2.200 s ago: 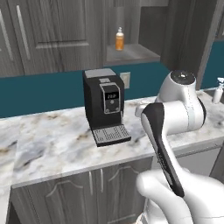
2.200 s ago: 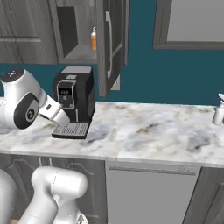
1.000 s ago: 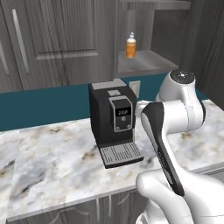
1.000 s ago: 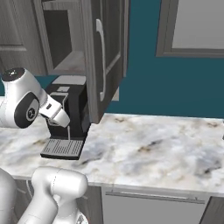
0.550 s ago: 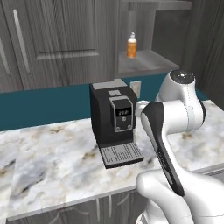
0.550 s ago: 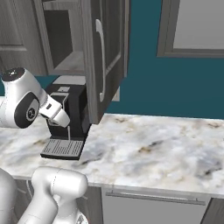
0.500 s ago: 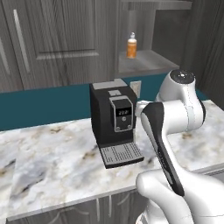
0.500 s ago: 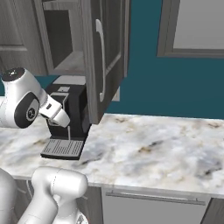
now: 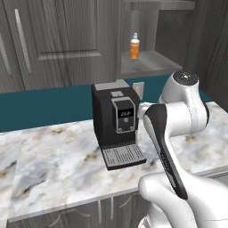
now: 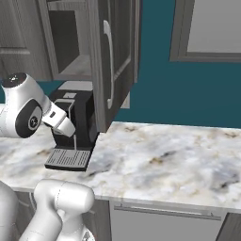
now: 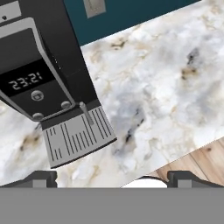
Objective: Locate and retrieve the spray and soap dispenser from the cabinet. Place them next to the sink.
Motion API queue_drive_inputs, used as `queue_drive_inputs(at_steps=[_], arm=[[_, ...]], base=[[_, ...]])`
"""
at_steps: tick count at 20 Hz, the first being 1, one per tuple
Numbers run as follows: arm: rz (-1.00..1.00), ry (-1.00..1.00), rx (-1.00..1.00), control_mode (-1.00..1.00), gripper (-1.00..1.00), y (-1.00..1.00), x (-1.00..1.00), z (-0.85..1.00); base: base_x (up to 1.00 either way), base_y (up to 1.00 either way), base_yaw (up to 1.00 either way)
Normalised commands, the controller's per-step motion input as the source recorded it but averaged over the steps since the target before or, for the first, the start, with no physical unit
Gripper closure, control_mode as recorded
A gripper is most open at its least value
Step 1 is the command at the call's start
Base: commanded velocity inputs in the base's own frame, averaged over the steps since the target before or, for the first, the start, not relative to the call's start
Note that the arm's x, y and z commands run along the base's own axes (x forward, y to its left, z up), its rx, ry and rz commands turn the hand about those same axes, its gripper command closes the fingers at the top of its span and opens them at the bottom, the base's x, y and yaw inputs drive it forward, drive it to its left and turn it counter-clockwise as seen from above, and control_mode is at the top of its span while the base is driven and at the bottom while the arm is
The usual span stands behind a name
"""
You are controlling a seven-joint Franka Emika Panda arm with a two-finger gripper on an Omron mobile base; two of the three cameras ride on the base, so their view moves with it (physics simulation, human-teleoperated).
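Base has rolled closer over the last two seconds, then settled; the arm hasn't budged.

Left to right in the left base view: closed cabinet (image 9: 58, 40) doors, then the open shelf nook at twelve o'clock with the soap dispenser (image 9: 134, 46) standing upright toward its back, above the coffee machine (image 9: 116, 120) on the counter (image 9: 53, 164). No sign of the spray bottle or sink. In the hand view the gripper (image 11: 112, 178) hangs over the counter, fingertips (image 11: 41, 178) spread wide, holding nothing. That little pump bottle looks light, rigid and smooth, likely easy to tip, so take it around the orange body, below the pump head.
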Motion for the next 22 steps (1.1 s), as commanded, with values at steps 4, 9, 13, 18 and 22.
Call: queue_drive_inputs(at_steps=[4, 9, 13, 18, 22], arm=[[0.00, -0.01, -0.03, -1.00, -1.00, 0.00, 0.01, 0.20], [0.00, -0.08, -0.13, -1.00, -1.00, 0.00, -0.04, 0.54], [0.02, -0.13, -0.12, -1.00, -1.00, -0.02, -0.06, 0.52], [0.14, -0.18, -0.03, -1.00, -1.00, -0.09, -0.10, 0.56], [0.23, -0.26, 0.00, -1.00, -1.00, -0.21, -0.03, 0.36]], base=[[0.00, 0.00, 0.00], [0.00, 0.00, 0.00], [0.00, 0.00, 0.00], [0.00, 0.00, 0.00], [0.00, 0.00, 0.00]])
